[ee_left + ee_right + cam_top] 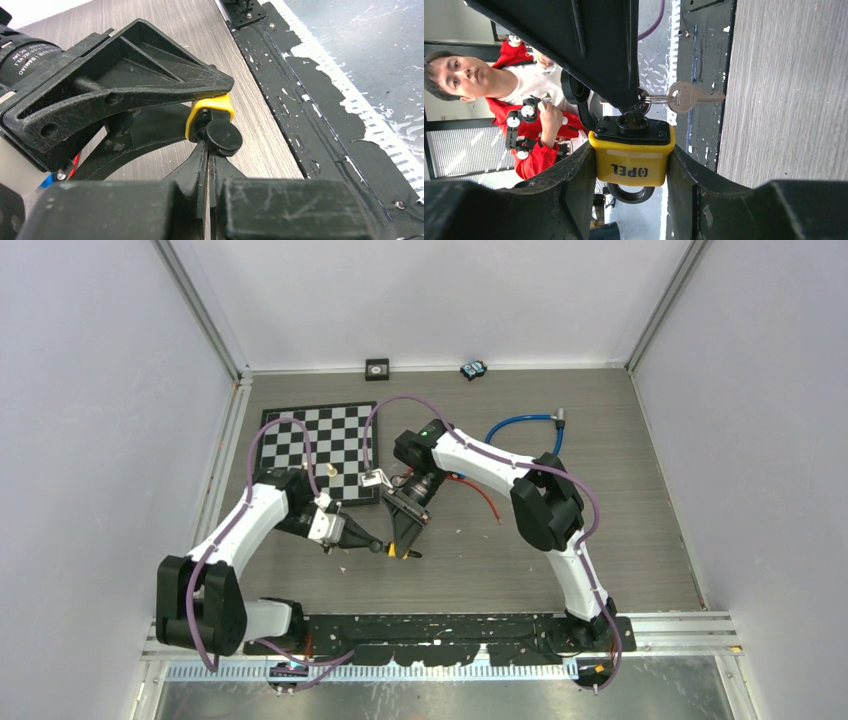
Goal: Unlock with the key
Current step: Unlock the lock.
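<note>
A grey wood-grain table (620,500) fills the middle of the top view, with white walls on three sides. A black-and-white checkered board (300,440) lies in the upper left part of it, and a blue hose (520,425) curls in the upper right. The two arms reach in from the bottom edge and meet just left of the frame's centre, below the board's lower right corner.

The right gripper (405,540) points down the frame and is clamped on a yellow padlock (631,167), one finger pressed against each side of its body. The padlock is held off the table; in the right wrist view its shackle hangs at the bottom and its black keyhole face is on top.

The left gripper (207,150) comes in from the left with its fingers drawn together. Their tips meet the edge of the key (223,137), whose round black head sticks out of the keyhole; whether they pinch it I cannot tell.

A spare silver key (691,95) hangs from a ring beside it.
</note>
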Tool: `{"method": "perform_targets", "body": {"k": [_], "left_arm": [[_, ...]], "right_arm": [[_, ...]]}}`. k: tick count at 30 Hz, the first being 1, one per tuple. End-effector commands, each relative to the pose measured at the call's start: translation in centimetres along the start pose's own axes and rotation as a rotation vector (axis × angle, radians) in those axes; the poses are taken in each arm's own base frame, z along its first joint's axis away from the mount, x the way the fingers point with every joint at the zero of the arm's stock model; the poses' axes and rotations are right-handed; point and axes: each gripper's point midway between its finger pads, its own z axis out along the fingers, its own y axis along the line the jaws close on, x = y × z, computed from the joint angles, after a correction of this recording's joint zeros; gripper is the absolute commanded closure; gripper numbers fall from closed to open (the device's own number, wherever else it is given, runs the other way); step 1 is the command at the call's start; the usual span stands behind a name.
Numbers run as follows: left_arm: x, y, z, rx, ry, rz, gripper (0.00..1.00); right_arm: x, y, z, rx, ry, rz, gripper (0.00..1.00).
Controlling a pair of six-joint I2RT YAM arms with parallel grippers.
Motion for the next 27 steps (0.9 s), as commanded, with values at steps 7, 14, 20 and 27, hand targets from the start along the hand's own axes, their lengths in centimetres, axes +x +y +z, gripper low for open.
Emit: {"method": "perform_targets", "body": {"k": [7,14,20,27], "left_arm": [[-4.1,1.8,0.7,-0.040,-0.067,0.762,1.00],[-4.3,1.3,1.5,-0.007,-0.095,0.753,1.00],[-4.3,1.6,1.8,0.015,-0.097,0.722,1.00],[-3.6,2.0,1.5,0.042,-0.038,0.649,1.00]], "right_arm": [[-2.3,4.4,-1.0,-0.105,-0.090,-0.089,1.00],[-2.6,4.5,-0.9,-0.103,-0.088,-0.097,1.00],[-2.9,4.0,-0.9,-0.075,-0.081,-0.109,1.00],[-2.1,3.1,-1.3,0.041,-0.053,-0.130,1.00]]}}
